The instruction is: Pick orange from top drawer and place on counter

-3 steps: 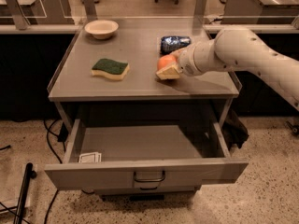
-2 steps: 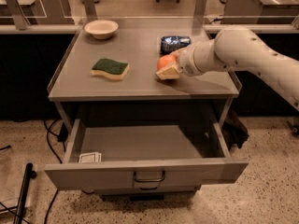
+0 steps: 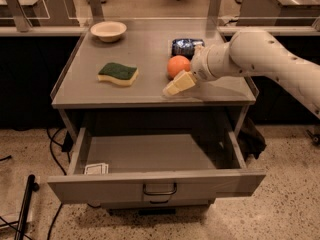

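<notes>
The orange (image 3: 178,65) rests on the counter (image 3: 145,54), right of centre. My gripper (image 3: 176,79) is at the orange. One cream finger (image 3: 179,83) lies just in front of the fruit, close to it and a little apart; the other finger is hidden behind it. The jaws stand open around the orange. The white arm (image 3: 260,54) reaches in from the right. The top drawer (image 3: 125,184) is pulled fully out below the counter, its dark handle (image 3: 160,189) at the middle of the front panel.
A green-and-yellow sponge (image 3: 118,74) lies at the counter's middle left. A pale bowl (image 3: 108,30) stands at the back left. A dark blue bag (image 3: 186,47) lies behind the orange. A small white card (image 3: 96,169) lies in the drawer's front left corner.
The front finger has moved away from the orange toward the counter's front edge, so more of the fruit shows. The orange and the arm have stayed in place.
</notes>
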Motion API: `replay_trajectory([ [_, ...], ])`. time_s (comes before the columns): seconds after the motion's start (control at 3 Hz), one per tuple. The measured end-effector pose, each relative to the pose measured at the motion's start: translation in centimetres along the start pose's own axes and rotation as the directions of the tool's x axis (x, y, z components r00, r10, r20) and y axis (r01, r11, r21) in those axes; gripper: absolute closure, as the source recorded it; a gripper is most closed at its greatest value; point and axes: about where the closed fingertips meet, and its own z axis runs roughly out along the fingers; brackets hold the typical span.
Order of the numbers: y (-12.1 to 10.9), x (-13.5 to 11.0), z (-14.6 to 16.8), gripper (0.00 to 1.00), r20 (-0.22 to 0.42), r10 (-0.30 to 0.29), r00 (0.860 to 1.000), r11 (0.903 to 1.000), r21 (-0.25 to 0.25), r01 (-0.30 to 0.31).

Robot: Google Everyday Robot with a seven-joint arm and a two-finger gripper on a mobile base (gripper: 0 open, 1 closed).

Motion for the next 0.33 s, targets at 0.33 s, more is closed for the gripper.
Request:
replay_trajectory([
  [0.33,0.0,0.0,0.0,0.0,0.0,0.0,1.0,1.0,0.0,0.0],
])
